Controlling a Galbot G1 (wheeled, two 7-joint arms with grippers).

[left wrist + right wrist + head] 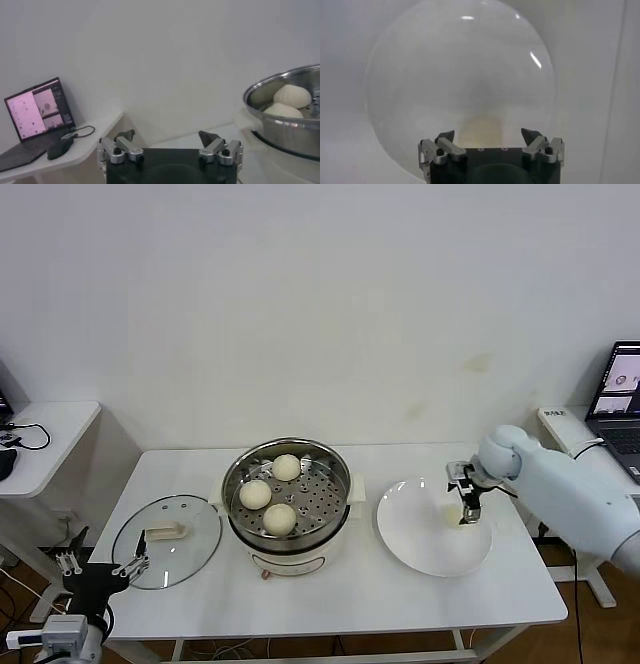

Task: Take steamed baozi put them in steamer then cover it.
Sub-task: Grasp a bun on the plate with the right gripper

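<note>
Colour-wise it's basically all white here: white table (400, 584), white plate (420, 552), white wall. The baozi (280, 518) are cream, same as the steamer's (290, 494) base and the glass lid's (166, 541) handle. Steamer pot is shiny steel with a dotted hole pattern. Both hands are black with silver bits, right arm pale bluish-white.

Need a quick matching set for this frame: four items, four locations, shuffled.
Items:
1. three cream-white round baozi
2. round glass lid with cream handle
3. right gripper
4. last cream baozi

Places:
A. flat on table, left of steamer
B. over white plate
C. on white plate
D. in steel steamer

Pairs: 1-D, 2-A, 3-B, 4-C
</note>
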